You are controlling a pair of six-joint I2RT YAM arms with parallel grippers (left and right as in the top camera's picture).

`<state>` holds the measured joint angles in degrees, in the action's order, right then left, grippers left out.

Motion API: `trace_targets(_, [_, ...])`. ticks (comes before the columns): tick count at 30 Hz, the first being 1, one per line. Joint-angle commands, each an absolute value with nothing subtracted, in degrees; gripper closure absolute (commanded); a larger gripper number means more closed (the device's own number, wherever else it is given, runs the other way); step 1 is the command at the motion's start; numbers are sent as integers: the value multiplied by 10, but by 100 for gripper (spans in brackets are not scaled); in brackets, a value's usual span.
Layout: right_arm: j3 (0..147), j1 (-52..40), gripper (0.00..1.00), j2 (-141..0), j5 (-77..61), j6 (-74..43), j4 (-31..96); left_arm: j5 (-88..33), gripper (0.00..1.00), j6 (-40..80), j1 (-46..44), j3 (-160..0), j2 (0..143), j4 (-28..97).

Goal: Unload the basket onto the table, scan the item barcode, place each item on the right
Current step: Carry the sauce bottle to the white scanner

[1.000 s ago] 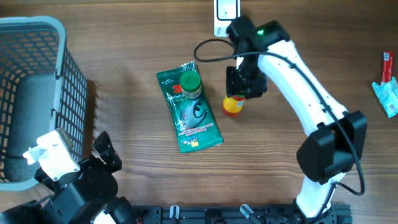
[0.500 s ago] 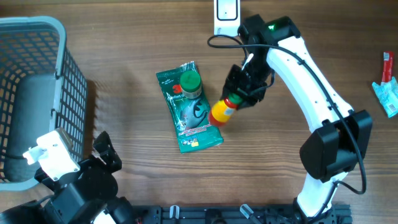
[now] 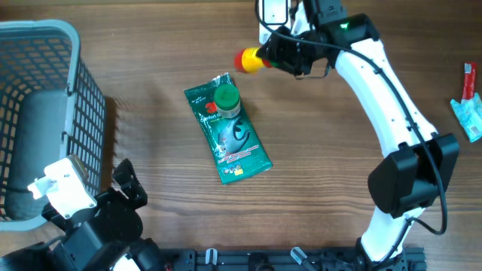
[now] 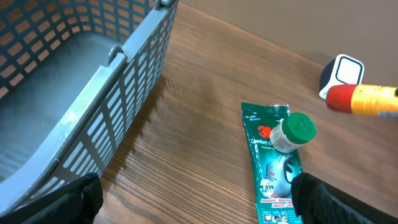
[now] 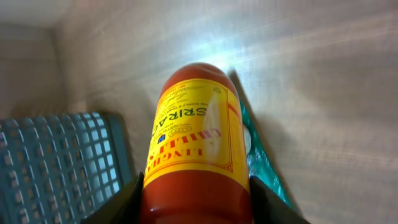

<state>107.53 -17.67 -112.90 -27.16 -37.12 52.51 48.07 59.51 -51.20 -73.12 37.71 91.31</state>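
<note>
Overhead, sriracha bottle (image 3: pixel 252 59): lifted clear of the worktop (image 3: pixel 316 188) and held on its side at the far edge. Its red base points toward the basket side, and it is just beside the white scanner (image 3: pixel 273 13).
Right gripper (image 3: pixel 277 54): clamped around the bottle's body. In the wrist view the fingers (image 5: pixel 121 205) sit on either side of the red part next to the yellow label.
Why held so: it looks to me as if the label is being brought up to the scanner so the code can be read. I can't spot a barcode on the face the wrist camera shows, so the bottle may need a roll.
Green packet (image 3: pixel 230 139): flat on the worktop mid-table, well apart from the bottle.
Green-capped jar (image 3: pixel 227 102): resting on the packet's upper end. Both are probably waiting their turn.
Basket (image 3: pixel 45 30): grey and slatted, on the left side. Nothing shows inside it in either view, and it is likely the drop-off for scanned goods.
Left gripper (image 4: pixel 196 193): jaws spread wide, holding nothing, high beside the basket and out of the way.
Far right edge: a red item (image 3: pixel 469 79) and a teal wrapper (image 3: pixel 471 117), close together and well apart from everything else.
</note>
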Motion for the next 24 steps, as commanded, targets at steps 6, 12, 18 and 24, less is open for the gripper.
trace_targets(6, [1091, -168, 95, -1129, -280, -190, 368, 484, 0, 605, -510, -731, 379, 914])
trace_targets(12, [1091, -135, 96, -1181, -382, -120, 254, 484, 0, 605, -510, -731, 379, 914])
trace_targets(18, [1091, -91, 91, -1268, -531, -145, 53, 484, 0, 605, -510, -731, 379, 914])
trace_targets(24, [1091, -71, 88, -1341, -619, -233, -200, 484, 0, 605, -510, -731, 379, 914])
